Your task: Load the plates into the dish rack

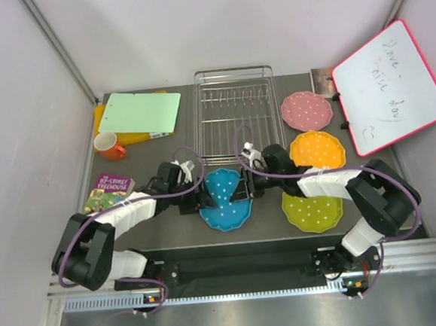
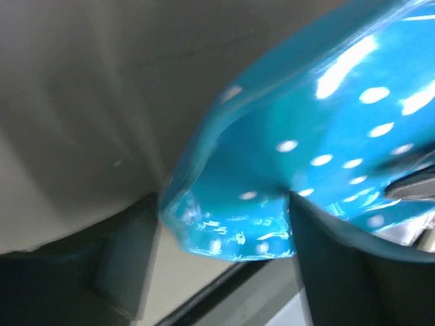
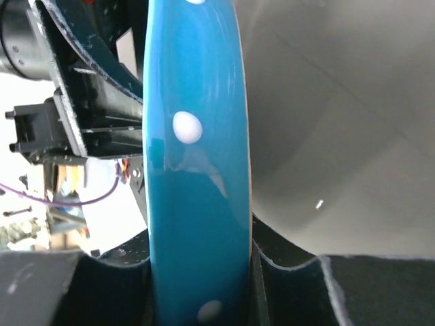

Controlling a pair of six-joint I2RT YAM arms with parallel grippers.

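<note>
- The blue round scalloped-edge plate with white polka dots [image 1: 225, 202] sits just in front of the rectangular silver wire dish rack [image 1: 233, 72], pinched from the right side only.
- The right hand [image 1: 245, 189] is clenched on its rim, edge-on. The left hand [image 1: 203, 200] is opening at the opposite rim.
- Best, I judge: keep the plate upright and lower it squarely between two dividers.
- The pink plate [image 1: 306, 111], orange plate [image 1: 317, 149] and yellow-green plate [image 1: 311, 210] lie flat on the grey worktop [image 1: 153, 154].
</note>
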